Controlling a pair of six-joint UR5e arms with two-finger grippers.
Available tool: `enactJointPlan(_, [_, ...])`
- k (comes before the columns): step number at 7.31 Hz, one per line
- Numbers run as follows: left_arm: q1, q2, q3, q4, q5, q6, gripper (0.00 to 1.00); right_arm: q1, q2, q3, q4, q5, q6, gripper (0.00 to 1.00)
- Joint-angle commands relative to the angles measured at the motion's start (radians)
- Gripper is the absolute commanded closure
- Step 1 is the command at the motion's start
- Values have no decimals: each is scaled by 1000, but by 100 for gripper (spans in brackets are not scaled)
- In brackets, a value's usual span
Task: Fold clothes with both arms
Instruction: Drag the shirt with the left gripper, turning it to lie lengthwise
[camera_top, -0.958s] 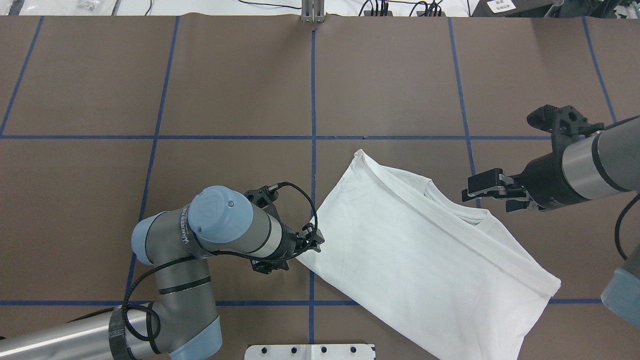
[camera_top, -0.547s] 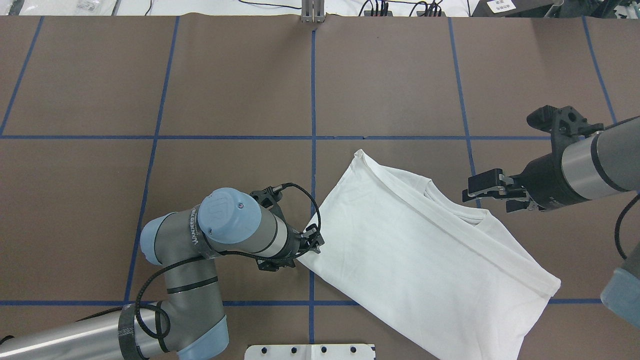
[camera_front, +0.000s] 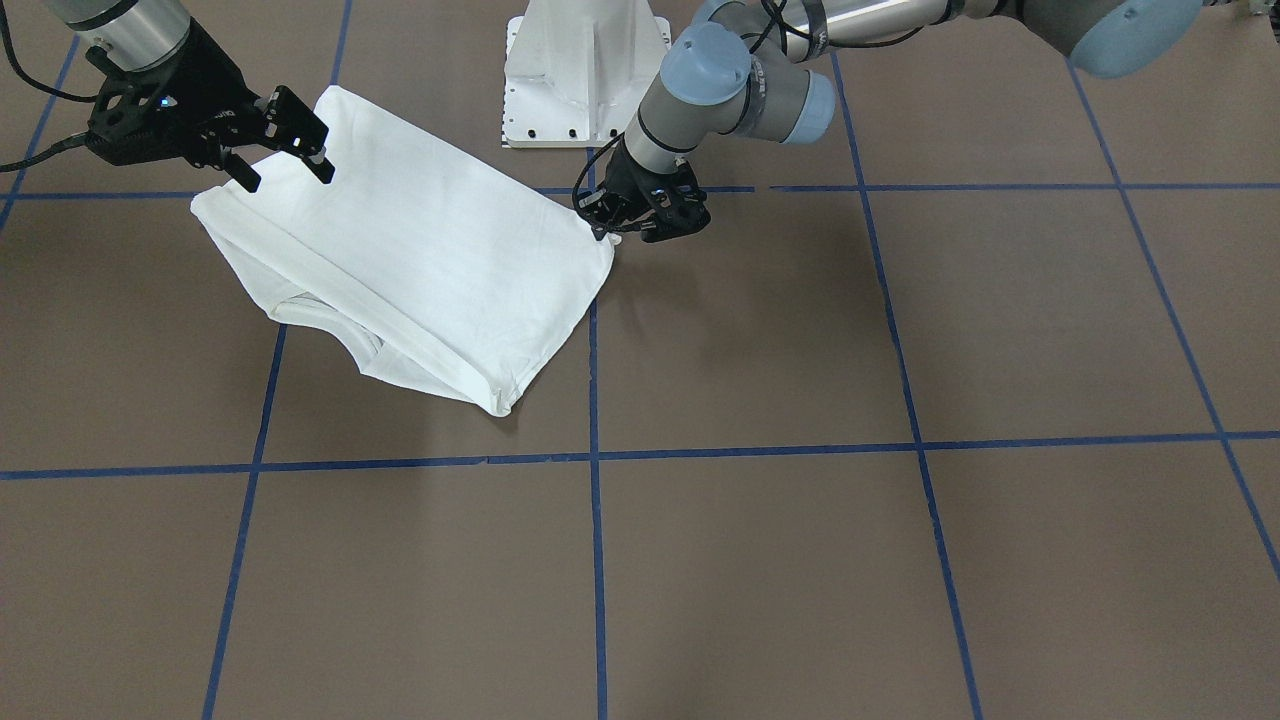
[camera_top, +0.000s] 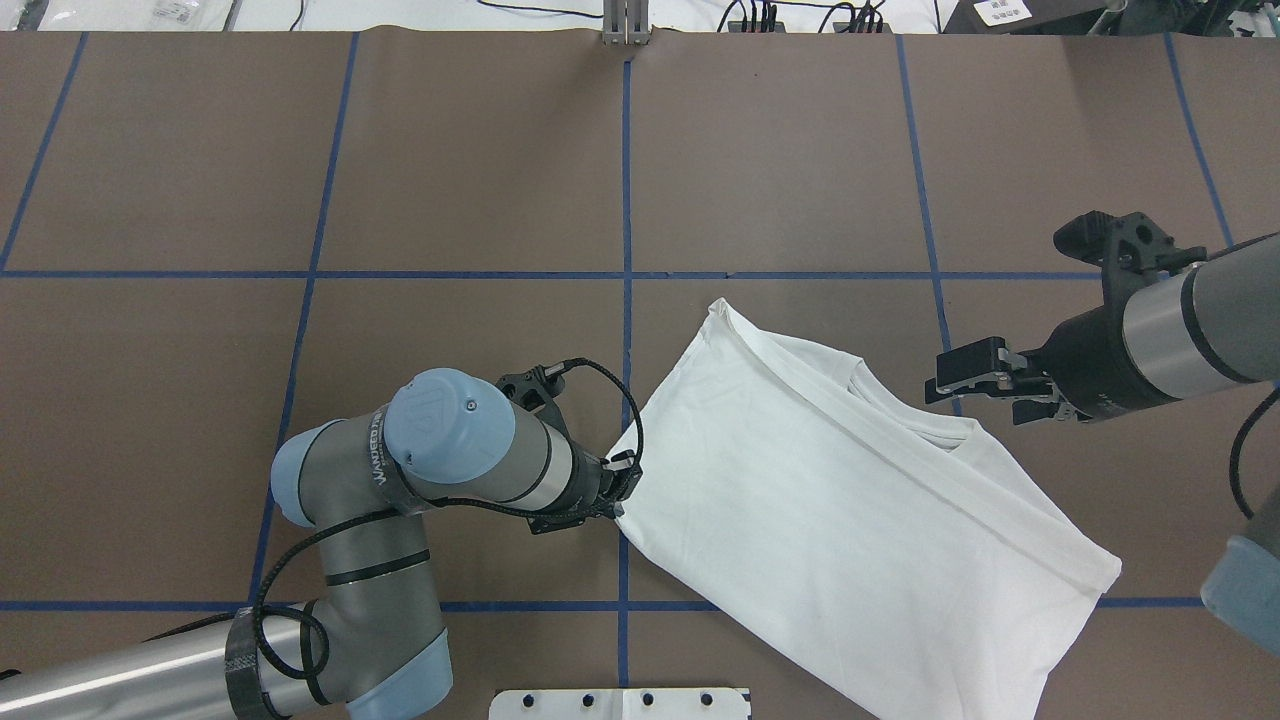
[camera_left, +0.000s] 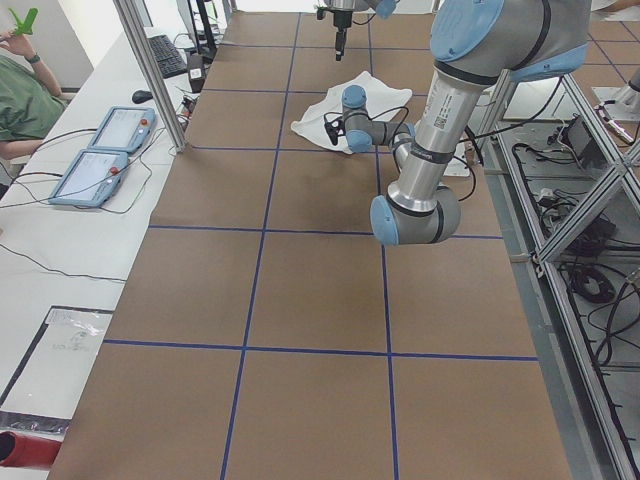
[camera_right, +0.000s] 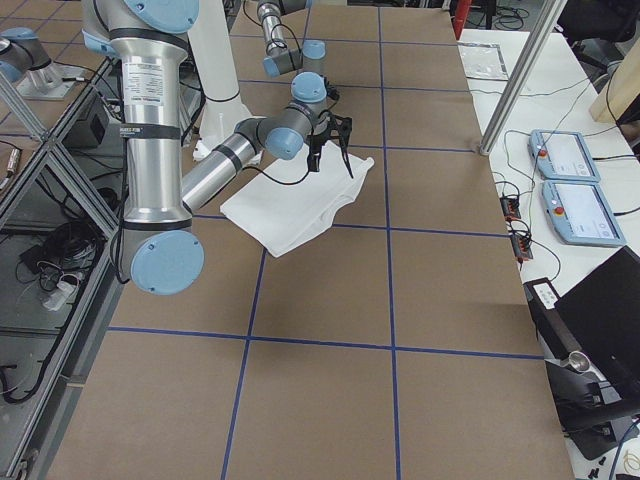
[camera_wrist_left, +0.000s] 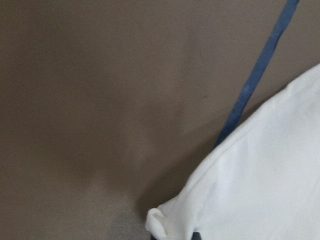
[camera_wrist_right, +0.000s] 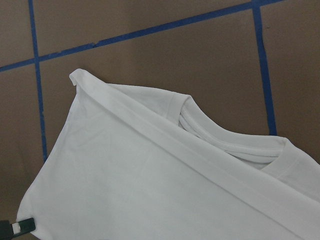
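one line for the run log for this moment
left end effector: looks shut on T-shirt corner | right end effector: open, raised near collar end, holding nothing | T-shirt: folded, flat on table

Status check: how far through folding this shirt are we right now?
Done: the T-shirt lies folded over into a rectangle, no sleeves sticking out, its collar peeking from one long edge. In hand: the left gripper looks pinched on a corner opposite the collar edge; the right gripper hovers open near the collar, holding nothing. Left: probably at least one more fold to finish.
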Motion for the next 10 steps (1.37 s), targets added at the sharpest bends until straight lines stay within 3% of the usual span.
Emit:
enactJointPlan(1, [-53,3,-7,6,-6,3,100,-2,2,-5,0,-5,0,0])
enactJointPlan(3, [-135,30,2,8,-7,17,100,-3,29,-29,0,-20,0,0])
enactJointPlan(5, [-243,28,40,63,-3,153,100,-3,57,-52,0,-23,2,0])
enactJointPlan(8, [-363,-124,318,23,25,333,100,-6,65,-52,0,-33,3,0])
enactJointPlan(10, [-384,-210,500,-134,77,354,100,-6,68,-54,-5,-34,3,0])
